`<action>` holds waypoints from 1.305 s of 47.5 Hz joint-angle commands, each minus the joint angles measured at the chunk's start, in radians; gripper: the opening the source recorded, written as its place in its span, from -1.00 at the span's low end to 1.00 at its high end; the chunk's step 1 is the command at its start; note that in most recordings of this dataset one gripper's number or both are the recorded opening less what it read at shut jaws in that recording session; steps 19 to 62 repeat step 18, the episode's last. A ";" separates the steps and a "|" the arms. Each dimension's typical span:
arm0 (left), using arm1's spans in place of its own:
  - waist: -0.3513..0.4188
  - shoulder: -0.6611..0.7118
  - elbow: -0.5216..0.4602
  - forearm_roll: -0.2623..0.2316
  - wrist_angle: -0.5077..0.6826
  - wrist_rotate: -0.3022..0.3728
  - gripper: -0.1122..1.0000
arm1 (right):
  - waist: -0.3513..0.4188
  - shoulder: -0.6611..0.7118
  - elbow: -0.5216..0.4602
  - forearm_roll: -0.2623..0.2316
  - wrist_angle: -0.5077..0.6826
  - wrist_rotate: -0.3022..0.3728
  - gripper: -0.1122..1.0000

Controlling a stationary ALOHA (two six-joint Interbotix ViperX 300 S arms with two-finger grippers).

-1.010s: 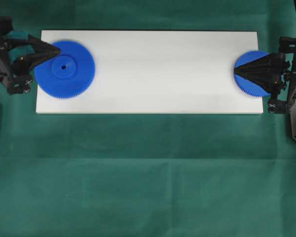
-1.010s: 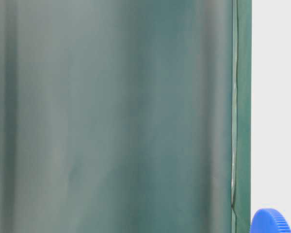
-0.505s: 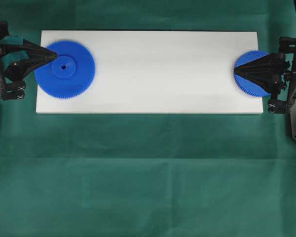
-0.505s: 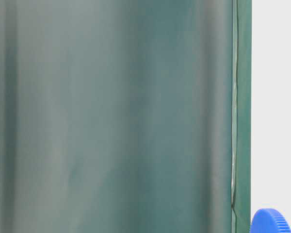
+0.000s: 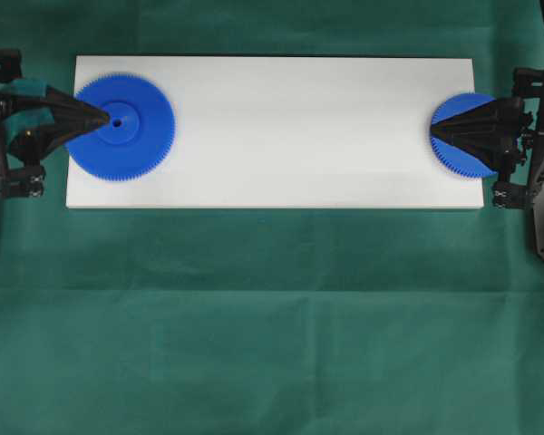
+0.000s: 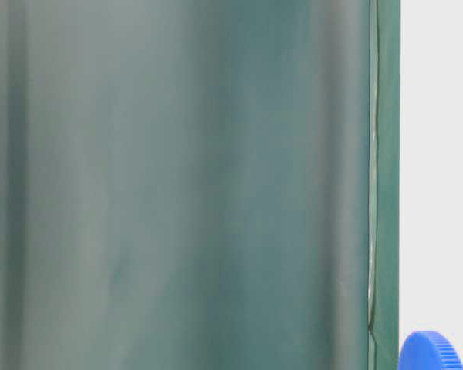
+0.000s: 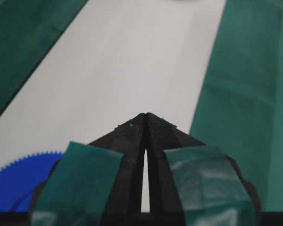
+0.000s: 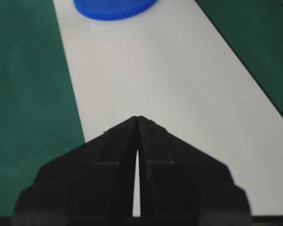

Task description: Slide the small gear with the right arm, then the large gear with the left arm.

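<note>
The large gear (image 5: 131,136) lies flat on the left end of the white board (image 5: 290,136). My left gripper (image 5: 103,118), black with teal tape, is shut, and its tip sits over the gear just left of the centre hole. In the left wrist view the shut left gripper (image 7: 146,115) has the large gear's toothed rim (image 7: 16,174) below it on the left. The small gear (image 5: 455,158) lies at the board's right end, partly under my shut right gripper (image 5: 434,136), whose tip is at the gear's inner edge. The right wrist view shows the shut right gripper (image 8: 138,117) and the large gear (image 8: 115,8) far ahead.
Green cloth (image 5: 272,317) covers the table around the board. A long bare stretch of board separates the two gears. A blue gear's rim (image 6: 432,353) shows in the table-level view against a white backdrop (image 6: 177,185); I cannot tell which gear it is.
The left gripper's tip moved a little over the large gear toward its hub. Both gears and the right arm have stayed put.
</note>
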 commanded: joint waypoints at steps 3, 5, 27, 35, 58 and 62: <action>-0.029 0.003 -0.005 0.000 -0.021 0.000 -0.80 | 0.002 0.002 -0.011 0.003 -0.008 0.002 0.10; -0.038 0.003 -0.003 0.000 -0.021 0.000 -0.80 | 0.002 0.002 -0.009 0.002 -0.011 0.002 0.10; -0.095 0.002 0.008 0.000 -0.032 -0.002 -0.80 | 0.023 0.002 0.009 -0.003 -0.100 -0.006 0.10; -0.095 0.002 0.008 0.000 -0.032 -0.002 -0.80 | 0.023 0.002 0.009 -0.003 -0.100 -0.006 0.10; -0.095 0.002 0.008 0.000 -0.032 -0.002 -0.80 | 0.023 0.002 0.009 -0.003 -0.100 -0.006 0.10; -0.095 0.002 0.008 0.000 -0.032 -0.002 -0.80 | 0.023 0.002 0.009 -0.003 -0.100 -0.006 0.10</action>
